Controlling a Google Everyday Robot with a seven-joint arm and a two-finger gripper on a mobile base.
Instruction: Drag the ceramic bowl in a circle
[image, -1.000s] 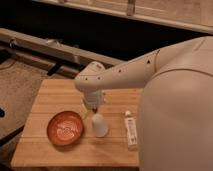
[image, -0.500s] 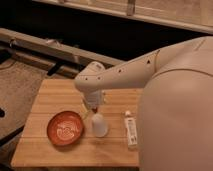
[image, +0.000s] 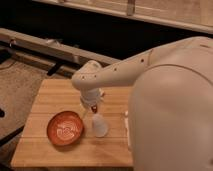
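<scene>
Only the arm has moved since 1 second ago, a little to the left, as far as I can see: the bowl and the cup are at the same places. The ceramic bowl (image: 65, 128) sits upright on the wooden table (image: 50, 97), toward the front edge. The gripper (image: 93, 106) hangs to the right of the bowl and a little behind it, above the table surface and apart from the bowl. Whether the gripper is open or closed, I cannot tell. The small white cup (image: 100, 125) stands just to the right of the bowl, near it but not touching, and almost under the gripper.

The step in hand, in my judgement, is the approach to the bowl; the dragging is not yet begun. To do it well, the gripper should travel left and down to the bowl's rim (the right side of the rim is the closest part), passing behind the cup so that the cup is not knocked. The glaze is probably slippery, so a firm hold on the rim and a slow motion seem wise. The circle should be kept small, going away from the cup and not over the front edge, which is near the bowl
</scene>
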